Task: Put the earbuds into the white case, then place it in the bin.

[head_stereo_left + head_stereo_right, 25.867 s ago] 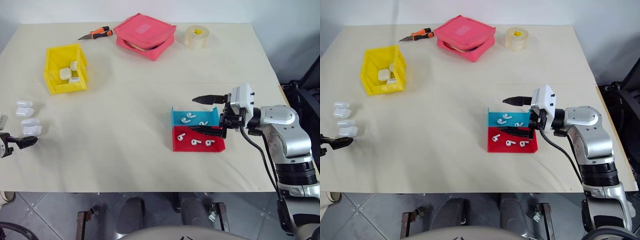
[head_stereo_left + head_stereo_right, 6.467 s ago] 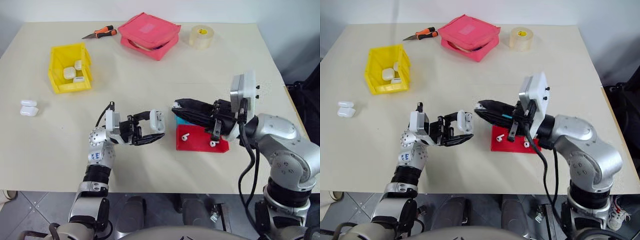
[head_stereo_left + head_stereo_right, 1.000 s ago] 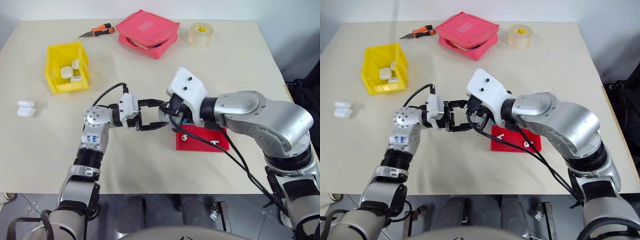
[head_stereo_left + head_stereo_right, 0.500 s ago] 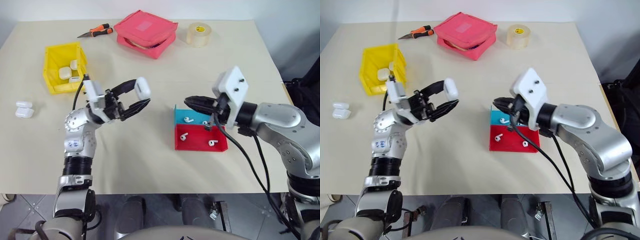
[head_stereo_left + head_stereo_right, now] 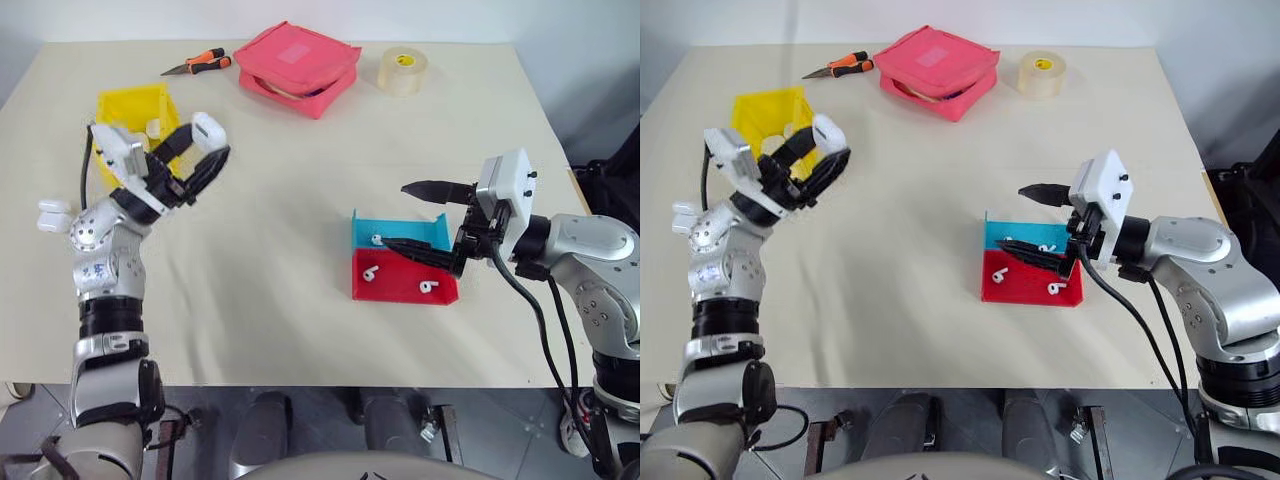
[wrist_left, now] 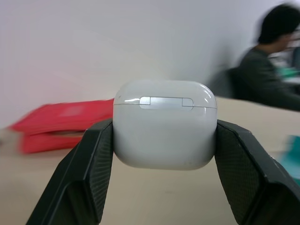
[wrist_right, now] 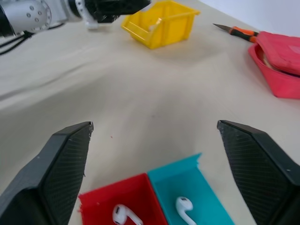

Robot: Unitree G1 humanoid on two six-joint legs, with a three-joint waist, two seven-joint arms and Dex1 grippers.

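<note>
A cream table (image 5: 300, 180) carries everything. At its far edge, near the middle, lies a pink-red zipped pouch (image 5: 294, 68), with a roll of clear tape (image 5: 402, 71) towards the far right corner and orange-handled pliers (image 5: 198, 64) on the pouch's other side. The bin (image 5: 128, 108) stands near the far left corner, partly hidden by the left gripper (image 5: 203, 148). That gripper is raised above the table just in front of the bin, its fingers (image 6: 89, 164) pinching the white case (image 6: 164, 123), whose lid is closed. Towards the right edge sit a teal tray (image 5: 400, 232) and a red tray (image 5: 404, 281), touching, with earbuds (image 7: 183, 209) in both. The right gripper (image 5: 418, 218) hovers over the trays, fingers spread wide and empty. Another white case (image 5: 53, 215) lies by the left edge.
</note>
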